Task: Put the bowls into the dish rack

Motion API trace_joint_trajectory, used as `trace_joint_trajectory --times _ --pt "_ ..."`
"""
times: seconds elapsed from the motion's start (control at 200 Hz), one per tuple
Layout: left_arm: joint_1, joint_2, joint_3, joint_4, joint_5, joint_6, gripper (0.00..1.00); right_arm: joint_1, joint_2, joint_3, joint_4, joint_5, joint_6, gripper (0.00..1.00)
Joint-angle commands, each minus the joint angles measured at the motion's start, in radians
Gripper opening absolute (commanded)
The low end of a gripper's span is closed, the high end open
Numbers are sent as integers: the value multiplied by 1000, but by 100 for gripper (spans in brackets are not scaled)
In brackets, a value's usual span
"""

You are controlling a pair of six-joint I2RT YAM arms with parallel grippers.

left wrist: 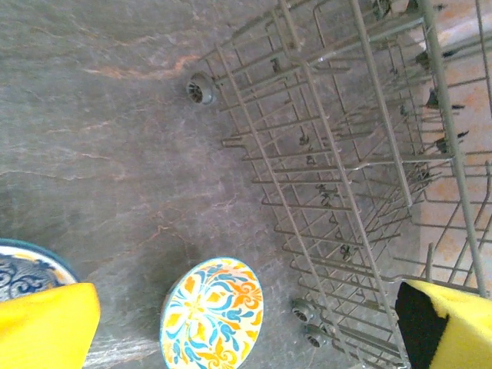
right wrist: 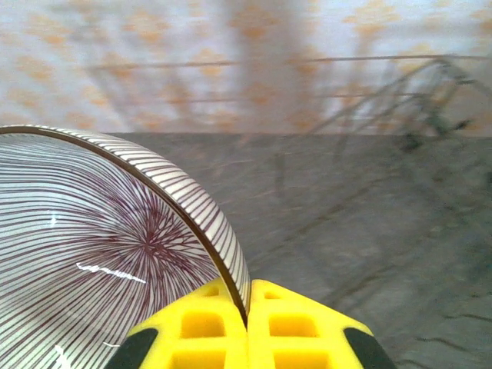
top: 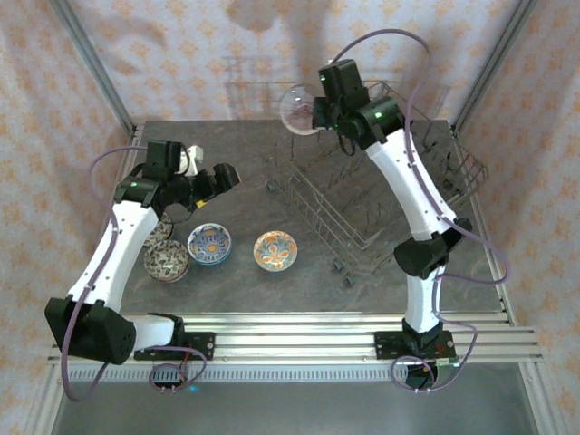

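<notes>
Above the far edge of the bench (top: 299,281), the right end effector (right wrist: 247,307) pinches the rim of a striped bowl (right wrist: 100,254) beside the dish rack (top: 381,199), a hold that may slip; the left end effector (top: 216,190) gapes empty.

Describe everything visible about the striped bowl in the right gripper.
The striped bowl is round and glossy, pale with thin dark purple lines radiating from its centre and a brown rim, seemingly ceramic or glass. The right gripper's yellow fingers pinch its rim, holding it on edge in the air near the dish rack's far left side.
</notes>
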Motion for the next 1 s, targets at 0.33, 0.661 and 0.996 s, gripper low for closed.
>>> trace_joint_trajectory --times 0.33,0.661,0.996 --pt "-248 239 181 196 2 -113 99 -334 -333 -493 151 230 -172 0" --pt "-371 374 320 316 15 -218 99 -485 -429 -763 311 278 -241 0" --pt "-404 489 405 310 29 -224 79 -505 -382 -844 487 365 -390 0"
